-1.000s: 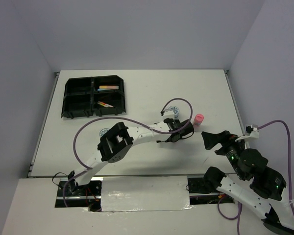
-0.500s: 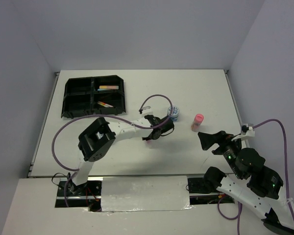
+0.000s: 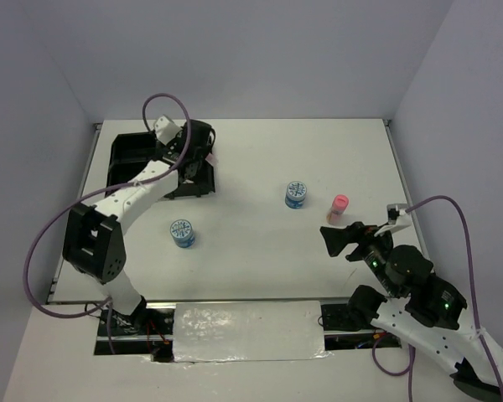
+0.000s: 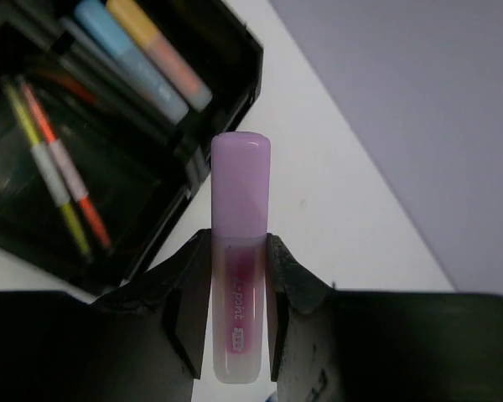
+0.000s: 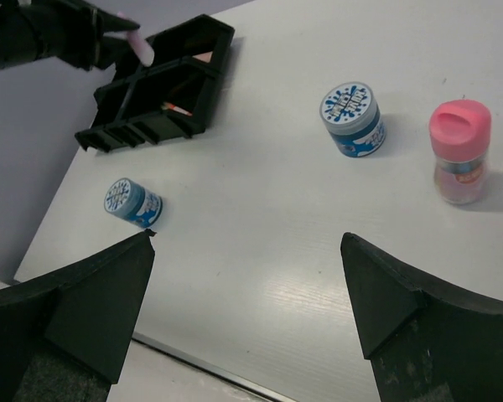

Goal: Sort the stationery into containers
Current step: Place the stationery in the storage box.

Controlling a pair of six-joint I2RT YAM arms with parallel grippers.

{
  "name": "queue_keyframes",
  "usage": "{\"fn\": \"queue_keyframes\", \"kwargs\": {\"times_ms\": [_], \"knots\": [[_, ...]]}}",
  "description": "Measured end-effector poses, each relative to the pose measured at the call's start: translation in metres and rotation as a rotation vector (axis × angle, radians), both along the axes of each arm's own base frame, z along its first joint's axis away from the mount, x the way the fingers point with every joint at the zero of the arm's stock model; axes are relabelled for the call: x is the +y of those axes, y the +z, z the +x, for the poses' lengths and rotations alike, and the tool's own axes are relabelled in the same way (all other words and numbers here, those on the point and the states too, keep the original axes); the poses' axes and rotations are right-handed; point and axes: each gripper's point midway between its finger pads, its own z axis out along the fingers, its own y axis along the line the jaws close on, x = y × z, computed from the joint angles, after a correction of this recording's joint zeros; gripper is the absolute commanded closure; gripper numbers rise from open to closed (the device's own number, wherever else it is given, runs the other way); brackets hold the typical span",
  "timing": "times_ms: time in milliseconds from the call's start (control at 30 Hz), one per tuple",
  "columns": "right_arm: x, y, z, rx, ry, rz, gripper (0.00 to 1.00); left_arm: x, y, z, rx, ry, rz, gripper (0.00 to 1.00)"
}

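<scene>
The left gripper (image 4: 239, 251) is clamped narrowly on a purple marker (image 4: 241, 188), which stands up between the jaws with its cap clear of them. It hangs over the right side of the tray (image 4: 245, 59), at the desk's far-left corner. The wrist view sets the cap against the tray's right wall, so which compartment lies under it cannot be told. Two thick markers, blue (image 4: 138, 59) and orange (image 4: 163, 46), lie in one compartment and thin pens (image 4: 63, 176) in the next.

The change is the carry. A second ago this gripper was wide and low at the desk's right-middle, beside the bottle (image 3: 339, 208). Half a second ago it had closed and was swinging left. Now the marker is at the tray, and what looks to be left for this item is the release.

With the arm gone from the middle, both tubs show whole: one (image 3: 296, 194) just left of the bottle, one (image 3: 182, 233) nearer the left edge. Neither tub nor the bottle has been sorted.

The right gripper (image 3: 339, 240) is spread wide and empty, as before, near the bottle on the near side, having edged slightly towards it.
</scene>
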Motion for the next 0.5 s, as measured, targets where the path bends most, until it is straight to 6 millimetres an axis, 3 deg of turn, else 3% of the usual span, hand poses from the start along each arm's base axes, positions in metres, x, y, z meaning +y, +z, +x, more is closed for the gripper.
{"fn": "queue_keyframes", "kwargs": {"times_ms": [100,267,367,500], "knots": [[0.01,-0.005,0.002,0.007,0.031,-0.02,0.0,0.018,-0.003,0.035,-0.047,0.054,-0.031,1.0],[0.023,-0.011,0.006,0.014,0.072,-0.042,0.0,0.045,-0.022,0.101,-0.07,0.099,-0.114,1.0],[0.031,-0.017,0.008,0.023,0.094,-0.064,0.0,0.072,-0.042,0.119,-0.058,0.135,-0.13,1.0],[0.039,-0.023,0.012,0.032,0.112,-0.098,0.0,0.093,-0.051,0.133,-0.05,0.162,-0.106,0.87]]}}
